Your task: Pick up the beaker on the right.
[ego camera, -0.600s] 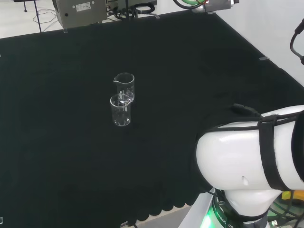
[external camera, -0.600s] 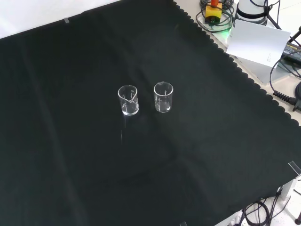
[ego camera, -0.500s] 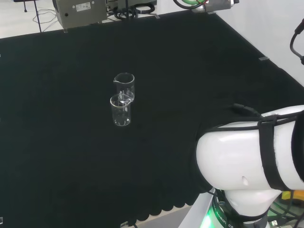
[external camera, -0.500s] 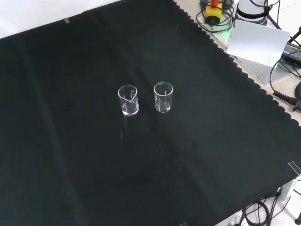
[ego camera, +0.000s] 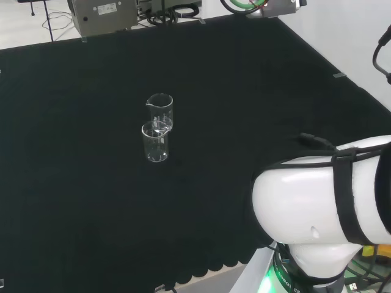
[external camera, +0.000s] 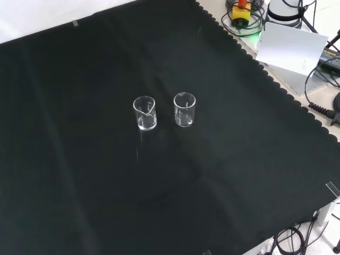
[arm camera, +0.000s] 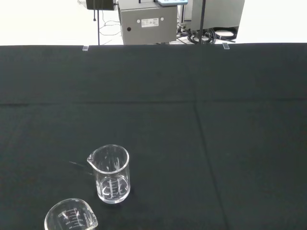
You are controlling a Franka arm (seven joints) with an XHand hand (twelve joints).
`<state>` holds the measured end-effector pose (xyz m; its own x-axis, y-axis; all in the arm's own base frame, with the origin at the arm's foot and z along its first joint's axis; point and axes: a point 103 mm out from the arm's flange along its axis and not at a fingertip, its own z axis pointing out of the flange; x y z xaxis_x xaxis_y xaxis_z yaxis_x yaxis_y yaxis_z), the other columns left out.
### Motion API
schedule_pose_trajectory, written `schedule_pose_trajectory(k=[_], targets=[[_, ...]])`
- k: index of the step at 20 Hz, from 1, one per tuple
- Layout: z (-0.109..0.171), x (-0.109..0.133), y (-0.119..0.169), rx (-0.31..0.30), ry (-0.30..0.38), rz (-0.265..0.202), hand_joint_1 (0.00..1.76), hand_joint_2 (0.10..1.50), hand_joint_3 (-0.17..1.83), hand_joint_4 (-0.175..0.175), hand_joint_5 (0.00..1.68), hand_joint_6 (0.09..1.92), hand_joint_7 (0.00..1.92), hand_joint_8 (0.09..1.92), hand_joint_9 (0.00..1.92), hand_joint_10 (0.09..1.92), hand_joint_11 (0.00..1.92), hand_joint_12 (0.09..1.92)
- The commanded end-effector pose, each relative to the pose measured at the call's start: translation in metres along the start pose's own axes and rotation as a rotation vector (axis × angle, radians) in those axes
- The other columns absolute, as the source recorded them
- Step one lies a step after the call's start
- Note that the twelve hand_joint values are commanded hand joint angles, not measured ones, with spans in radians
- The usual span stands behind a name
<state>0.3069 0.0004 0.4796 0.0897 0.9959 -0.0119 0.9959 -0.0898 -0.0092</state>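
Two clear glass beakers upright mid-cloth (external camera: 79,186) | front view: right beaker (external camera: 184,110) at 3 o'clock of left beaker (external camera: 144,113), near, apart | cylindrical, spouted, graduated | hand's fingers: cannot tell | cloth black, smooth

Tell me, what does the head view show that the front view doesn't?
The head view takes in the arm's big white link at its right and a grey box beyond the cloth. The front view instead has a white card and cables off the cloth's edge. Both share the black cloth and two clear beakers, upright and close together.
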Motion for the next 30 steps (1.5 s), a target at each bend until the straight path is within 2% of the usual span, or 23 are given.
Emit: schedule_pose_trajectory(k=[1,5,10,13,15,17,20,25,29,30], targets=[[0.011,-0.003,0.004,0.015,-0.012,0.015,0.00,1.30,0.31,-0.012,0.19,0.09,0.01,0.19,0.02,0.64,0.00,1.19],[0.032,-0.010,0.013,0.036,-0.007,0.038,0.06,1.27,0.28,-0.023,0.21,0.09,0.09,0.25,0.09,0.67,0.00,1.21],[0.067,-0.022,0.032,0.061,0.019,0.051,0.17,1.23,0.24,-0.033,0.25,0.09,0.08,0.44,0.16,0.71,0.00,1.31],[0.089,-0.029,0.051,0.054,0.082,0.041,0.39,1.12,0.22,-0.040,0.27,0.09,0.09,0.53,0.21,0.72,0.00,1.35],[0.107,-0.033,0.072,0.065,0.087,0.030,0.57,1.02,0.22,-0.046,0.28,0.09,0.12,0.59,0.25,0.72,0.00,1.40],[0.124,-0.037,0.093,0.071,0.109,0.017,0.66,0.94,0.30,-0.050,0.30,0.09,0.13,0.64,0.27,0.73,0.01,1.42],[0.147,-0.040,0.121,0.069,0.171,0.009,0.69,0.86,0.43,-0.055,0.31,0.09,0.13,0.67,0.28,0.73,0.01,1.42],[0.179,-0.040,0.158,0.093,0.169,-0.001,0.65,0.87,0.49,-0.063,0.34,0.09,0.14,0.68,0.29,0.73,0.04,1.43],[0.204,-0.042,0.173,0.126,0.165,-0.015,0.64,0.87,0.50,-0.065,0.34,0.09,0.13,0.68,0.29,0.73,0.05,1.42],[0.211,-0.042,0.177,0.152,0.181,-0.021,0.64,0.87,0.50,-0.066,0.35,0.09,0.13,0.68,0.29,0.73,0.05,1.42]])
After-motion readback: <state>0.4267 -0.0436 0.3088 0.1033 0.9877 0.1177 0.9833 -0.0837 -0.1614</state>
